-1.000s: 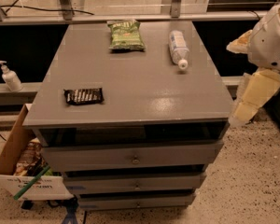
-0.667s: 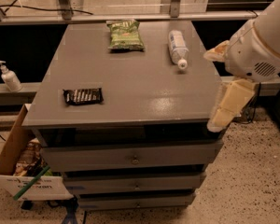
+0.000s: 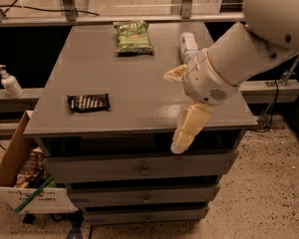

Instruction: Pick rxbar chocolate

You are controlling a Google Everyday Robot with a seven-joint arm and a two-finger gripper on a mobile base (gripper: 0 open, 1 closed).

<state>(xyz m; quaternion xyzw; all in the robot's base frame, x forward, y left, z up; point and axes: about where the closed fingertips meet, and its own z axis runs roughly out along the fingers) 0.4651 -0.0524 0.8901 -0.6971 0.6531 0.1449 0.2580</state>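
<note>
The rxbar chocolate [image 3: 88,102] is seen lying flat near the front left of the grey cabinet top [image 3: 134,91], its dark shiny wrapper turned lengthwise to the front edge. The gripper [image 3: 175,109] is held over the front right part of the top, well apart from the bar; its two pale fingers [image 3: 190,126] are spread wide and nothing is grasped between them. A green snack bag [image 3: 133,37] and a white bottle [image 3: 188,46] are found toward the back edge. A cardboard box [image 3: 12,163] is placed on the floor at the left.
</note>
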